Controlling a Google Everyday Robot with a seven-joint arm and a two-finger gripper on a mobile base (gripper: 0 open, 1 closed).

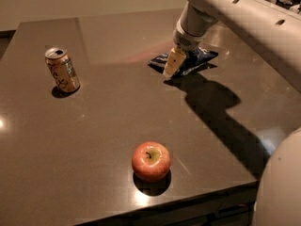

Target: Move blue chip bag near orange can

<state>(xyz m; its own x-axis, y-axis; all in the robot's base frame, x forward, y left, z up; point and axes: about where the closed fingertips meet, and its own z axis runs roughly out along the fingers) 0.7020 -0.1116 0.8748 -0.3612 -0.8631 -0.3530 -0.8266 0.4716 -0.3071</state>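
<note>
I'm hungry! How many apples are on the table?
1. The apple sits near the front edge of the table. The gripper is down at the blue chip bag at the back. The arm hides some tabletop.

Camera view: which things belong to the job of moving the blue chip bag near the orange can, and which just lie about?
Job in hand:
blue chip bag, back of the table, just right of centre
orange can, upright, far left
gripper, low over the bag's left part

Lying about:
apple, near the front edge
</note>
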